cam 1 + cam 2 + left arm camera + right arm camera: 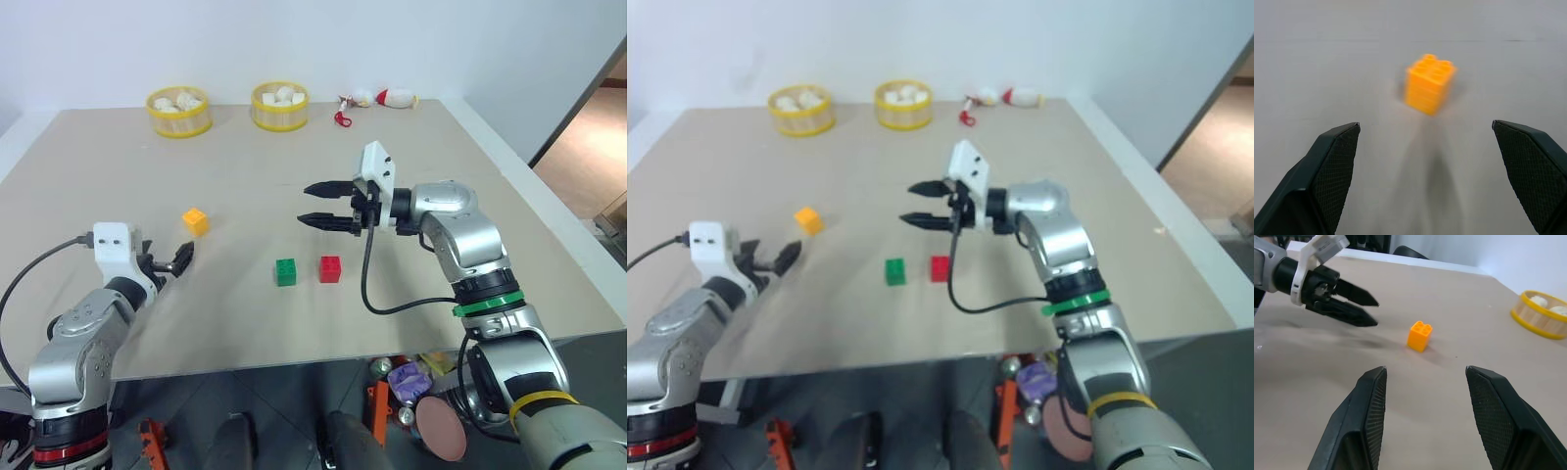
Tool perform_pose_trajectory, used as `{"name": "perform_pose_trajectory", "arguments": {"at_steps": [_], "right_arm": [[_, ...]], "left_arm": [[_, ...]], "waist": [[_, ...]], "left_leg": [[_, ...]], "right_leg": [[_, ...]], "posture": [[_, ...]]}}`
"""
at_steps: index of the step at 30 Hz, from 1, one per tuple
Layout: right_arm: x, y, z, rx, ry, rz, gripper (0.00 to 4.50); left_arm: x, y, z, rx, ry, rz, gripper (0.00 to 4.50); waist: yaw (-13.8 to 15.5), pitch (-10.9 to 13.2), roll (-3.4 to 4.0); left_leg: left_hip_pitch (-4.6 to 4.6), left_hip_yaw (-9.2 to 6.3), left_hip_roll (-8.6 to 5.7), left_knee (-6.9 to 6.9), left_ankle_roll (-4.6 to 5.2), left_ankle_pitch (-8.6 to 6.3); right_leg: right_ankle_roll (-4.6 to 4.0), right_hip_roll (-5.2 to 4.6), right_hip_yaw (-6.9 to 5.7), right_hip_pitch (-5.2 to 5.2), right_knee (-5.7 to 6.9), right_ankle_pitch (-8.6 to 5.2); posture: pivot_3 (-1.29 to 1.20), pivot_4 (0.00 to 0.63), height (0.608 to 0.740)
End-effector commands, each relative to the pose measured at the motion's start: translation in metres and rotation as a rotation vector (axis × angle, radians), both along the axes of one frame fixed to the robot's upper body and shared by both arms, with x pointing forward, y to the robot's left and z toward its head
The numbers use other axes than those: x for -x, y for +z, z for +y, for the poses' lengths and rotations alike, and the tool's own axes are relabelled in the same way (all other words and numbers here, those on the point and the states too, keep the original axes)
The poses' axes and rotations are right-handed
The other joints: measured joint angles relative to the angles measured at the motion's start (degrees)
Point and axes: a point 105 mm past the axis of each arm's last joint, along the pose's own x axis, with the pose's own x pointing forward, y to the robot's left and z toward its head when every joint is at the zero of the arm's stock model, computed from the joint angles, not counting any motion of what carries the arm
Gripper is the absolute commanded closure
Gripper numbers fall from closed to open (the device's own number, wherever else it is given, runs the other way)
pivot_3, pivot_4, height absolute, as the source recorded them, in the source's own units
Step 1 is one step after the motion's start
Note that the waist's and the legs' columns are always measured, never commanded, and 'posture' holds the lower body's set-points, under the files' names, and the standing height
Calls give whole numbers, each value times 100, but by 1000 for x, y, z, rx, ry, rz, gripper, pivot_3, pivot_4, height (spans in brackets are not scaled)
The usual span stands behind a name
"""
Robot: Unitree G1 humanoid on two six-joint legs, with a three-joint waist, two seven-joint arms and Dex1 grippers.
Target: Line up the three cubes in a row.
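The yellow-orange cube sits alone on the left part of the beige table. The green cube and red cube stand side by side near the middle, a small gap between them. My left gripper is open and low, just short of the yellow-orange cube, which lies ahead of its spread fingers. My right gripper hovers open above the table behind the green and red cubes. It points left toward the yellow-orange cube, and nothing is between its fingers.
Two yellow round baskets with white lumps stand at the back of the table. Small red-and-white toys lie at the back right. The table's front edge runs close below the cubes.
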Motion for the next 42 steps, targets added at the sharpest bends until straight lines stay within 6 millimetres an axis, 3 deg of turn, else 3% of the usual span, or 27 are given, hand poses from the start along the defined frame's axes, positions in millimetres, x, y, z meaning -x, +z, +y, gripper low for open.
{"name": "perform_pose_trajectory", "arguments": {"at_steps": [1, 11, 18, 38, 42], "right_arm": [[-5, 11, 1, 4, -49, -69, 1855], [-9, 15, -6, -6, -93, -91, 1855], [-9, 15, -9, -9, -104, -94, 1855], [-8, 24, -12, -27, -109, -111, 1855], [-9, 25, -13, -29, -112, -112, 1855]], "left_arm": [[-12, 3, 0, -40, 38, -6, 32], [-42, -12, -13, -75, 20, 44, 32], [-59, -5, -4, -81, 43, 35, 32], [-94, 0, -18, -122, -113, 29, 32], [-96, -1, -25, -127, -154, 24, 1137]], "waist": [[1, 0, -1], [-2, -1, -4], [0, -1, -4], [0, -1, -5], [-1, -1, -5]], "left_leg": [[0, 0, 0, 0, 0, 0], [-3, -1, -2, -7, 0, 0], [-6, -1, -2, -10, -1, 0], [-9, -1, -4, -11, -1, -1], [-10, -1, -3, -14, -1, -1]], "right_leg": [[-1, 0, 0, 0, -1, 0], [17, 3, 0, -8, -2, 10], [20, 2, 0, -10, -2, 9], [23, 2, 0, -11, -3, 9], [23, 2, 0, -14, -4, 8]], "posture": [[0, 150, 740], [0, 150, 740], [0, 150, 740], [0, 150, 740], [0, 150, 740]]}}
